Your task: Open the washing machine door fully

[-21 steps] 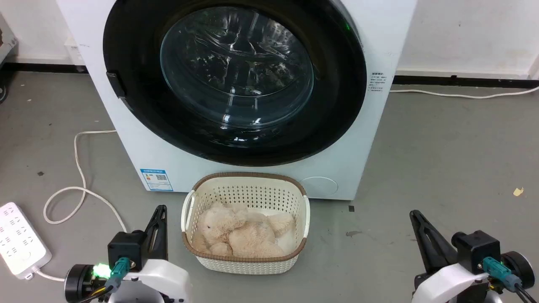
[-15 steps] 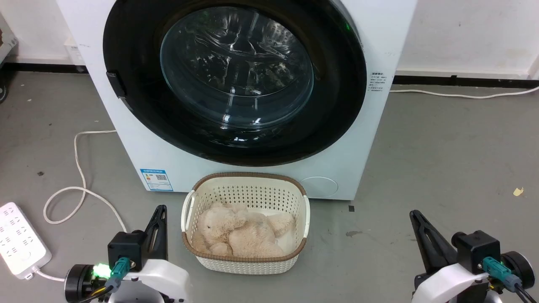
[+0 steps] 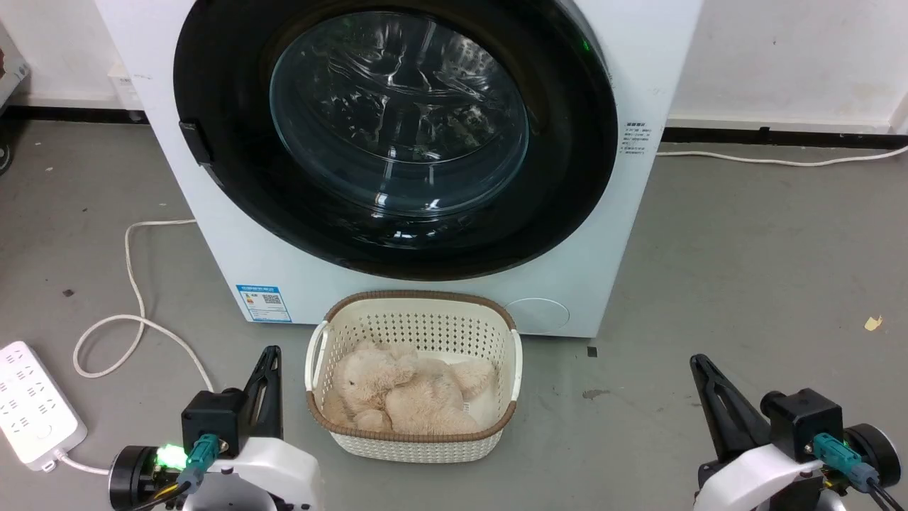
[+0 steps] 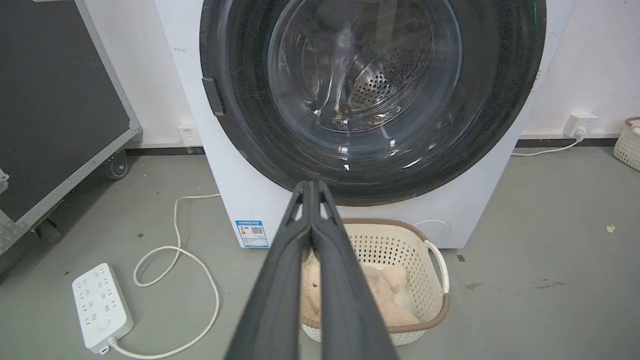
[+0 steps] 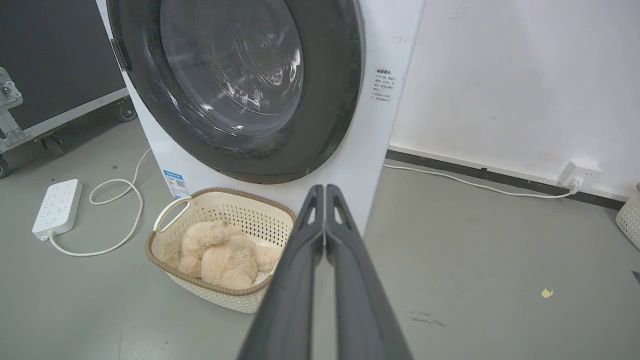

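Approach step: large round glossy black door [image 3: 227, 184] shut; my left gripper [image 4: 311, 184], right gripper [image 5: 325, 187] below it, pinched together, empty. Next: hook its left-edge tab [image 3: 195, 144].

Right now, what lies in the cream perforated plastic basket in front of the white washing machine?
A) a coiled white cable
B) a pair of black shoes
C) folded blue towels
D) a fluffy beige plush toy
D: a fluffy beige plush toy lies inside the cream perforated plastic basket, which stands on the floor just before the white washing machine.
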You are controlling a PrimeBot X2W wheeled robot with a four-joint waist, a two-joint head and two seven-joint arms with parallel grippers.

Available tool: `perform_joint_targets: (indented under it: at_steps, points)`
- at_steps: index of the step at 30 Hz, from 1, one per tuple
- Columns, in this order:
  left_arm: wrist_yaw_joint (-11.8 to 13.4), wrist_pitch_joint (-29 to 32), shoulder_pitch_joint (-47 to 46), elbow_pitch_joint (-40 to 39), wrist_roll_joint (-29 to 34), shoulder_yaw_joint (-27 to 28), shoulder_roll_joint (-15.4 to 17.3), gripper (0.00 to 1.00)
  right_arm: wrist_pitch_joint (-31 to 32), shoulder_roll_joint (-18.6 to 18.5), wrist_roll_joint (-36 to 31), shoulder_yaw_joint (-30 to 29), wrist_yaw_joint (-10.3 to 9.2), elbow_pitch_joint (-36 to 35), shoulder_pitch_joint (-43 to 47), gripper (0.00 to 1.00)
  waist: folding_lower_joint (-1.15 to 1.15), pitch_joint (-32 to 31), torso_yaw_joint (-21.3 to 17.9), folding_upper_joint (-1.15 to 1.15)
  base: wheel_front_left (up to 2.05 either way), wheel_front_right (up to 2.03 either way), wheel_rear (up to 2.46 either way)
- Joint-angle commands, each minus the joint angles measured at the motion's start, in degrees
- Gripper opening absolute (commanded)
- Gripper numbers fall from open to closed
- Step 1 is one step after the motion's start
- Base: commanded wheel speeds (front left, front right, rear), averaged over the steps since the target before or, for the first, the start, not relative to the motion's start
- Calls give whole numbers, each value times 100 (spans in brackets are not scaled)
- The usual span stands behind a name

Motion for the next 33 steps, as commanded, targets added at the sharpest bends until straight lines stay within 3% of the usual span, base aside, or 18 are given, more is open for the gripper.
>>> perform_joint_targets:
  at_steps: [1,15,16,33]
  points:
    - [14,2,80,-21,16,5,4,0,8,28,-43,-1,-4,15,-67,0,0,0,0,0,0,0,0]
    - [14,2,80,-21,16,5,4,0,8,28,-43,-1,-4,15,-67,0,0,0,0,0,0,0,0]
    - [0,0,0,0,0,2,0,100,0,0,0,1,0,0,0,100,0,0,0,0,0,0,0]
    - [35,-158,-17,-30,-65,-76,-1,100,-157,3,108,-24,1,-14,-39,100,0,102,7,0,0,0,0]
